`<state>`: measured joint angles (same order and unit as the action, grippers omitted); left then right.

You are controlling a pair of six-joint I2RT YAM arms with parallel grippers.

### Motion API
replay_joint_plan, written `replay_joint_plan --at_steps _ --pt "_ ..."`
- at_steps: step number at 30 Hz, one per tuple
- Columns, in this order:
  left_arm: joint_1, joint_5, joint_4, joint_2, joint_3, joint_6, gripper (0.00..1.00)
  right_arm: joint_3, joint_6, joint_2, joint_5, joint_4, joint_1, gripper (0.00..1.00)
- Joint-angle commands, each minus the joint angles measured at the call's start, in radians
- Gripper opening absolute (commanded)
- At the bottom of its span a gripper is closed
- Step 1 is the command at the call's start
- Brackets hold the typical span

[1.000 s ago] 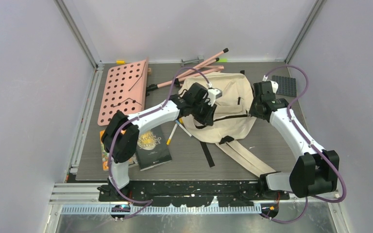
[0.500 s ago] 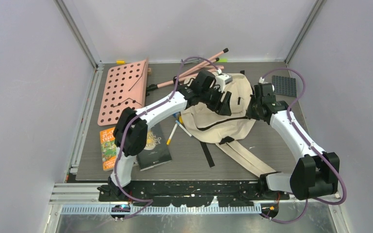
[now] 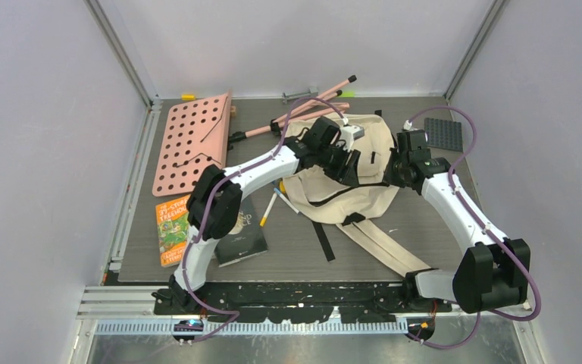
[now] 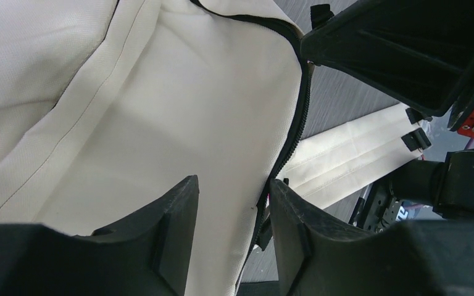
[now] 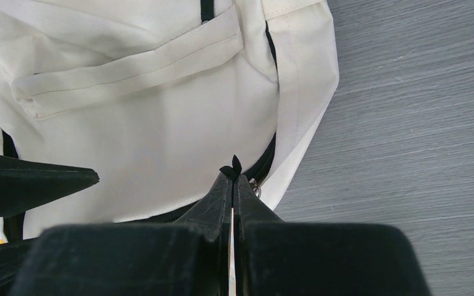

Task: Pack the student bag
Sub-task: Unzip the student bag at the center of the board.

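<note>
The cream-beige student bag (image 3: 348, 193) lies in the middle of the table, its straps trailing toward the near right. My left gripper (image 3: 351, 164) is over the bag's upper middle. In the left wrist view it (image 4: 234, 191) is open, and the bag's cloth (image 4: 160, 111) and its black zipper edge (image 4: 296, 117) lie between the fingers. My right gripper (image 3: 394, 171) is at the bag's right edge. In the right wrist view it (image 5: 232, 179) is shut on the black zipper pull (image 5: 233, 164) of the bag (image 5: 148, 123).
A pink pegboard (image 3: 191, 140) and pink rods (image 3: 303, 102) lie at the far left. An orange book (image 3: 173, 229), a dark book (image 3: 244, 233) and pens (image 3: 269, 208) lie left of the bag. A grey studded plate (image 3: 443, 133) lies far right.
My left gripper has moved slightly up and rightward over the bag, and the bag's cloth has shifted with it. The right gripper has stayed at the right edge.
</note>
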<state>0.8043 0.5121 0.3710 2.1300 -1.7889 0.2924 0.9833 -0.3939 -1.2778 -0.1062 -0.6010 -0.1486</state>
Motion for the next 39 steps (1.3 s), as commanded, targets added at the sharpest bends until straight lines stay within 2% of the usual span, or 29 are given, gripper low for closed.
replay_joint_plan --at_steps 1,10,16,25,27,29,30,31,36,39 --pt "0.004 -0.019 -0.025 0.008 -0.049 0.008 0.46 0.014 0.01 0.028 0.008 0.025 0.002 0.0" --pt "0.012 -0.033 -0.012 0.01 -0.031 -0.009 0.41 0.014 -0.003 0.026 0.002 0.031 0.003 0.01" --pt "0.038 -0.077 0.038 0.019 -0.037 -0.071 0.4 0.012 -0.009 0.032 -0.001 0.04 0.003 0.0" --pt "0.051 -0.023 0.059 0.012 -0.006 -0.103 0.41 0.021 -0.011 0.028 -0.045 0.032 0.002 0.0" --pt "0.059 -0.007 0.053 -0.001 0.005 -0.095 0.32 0.025 -0.006 0.03 -0.061 0.031 0.003 0.0" --pt "0.066 0.002 0.052 -0.02 0.019 -0.092 0.1 0.028 -0.002 0.029 -0.075 0.032 0.003 0.0" --pt "0.069 -0.003 0.052 -0.033 0.029 -0.091 0.03 0.031 0.001 0.028 -0.087 0.031 0.003 0.0" --pt "0.07 -0.015 0.052 -0.05 0.04 -0.091 0.0 0.032 0.002 0.025 -0.095 0.031 0.003 0.0" --pt "0.072 -0.137 0.036 -0.184 0.13 -0.096 0.0 0.05 0.005 0.011 -0.168 0.014 0.009 0.0" --pt "0.072 -0.164 0.033 -0.258 0.176 -0.09 0.0 0.062 0.005 -0.003 -0.178 0.012 0.021 0.0"
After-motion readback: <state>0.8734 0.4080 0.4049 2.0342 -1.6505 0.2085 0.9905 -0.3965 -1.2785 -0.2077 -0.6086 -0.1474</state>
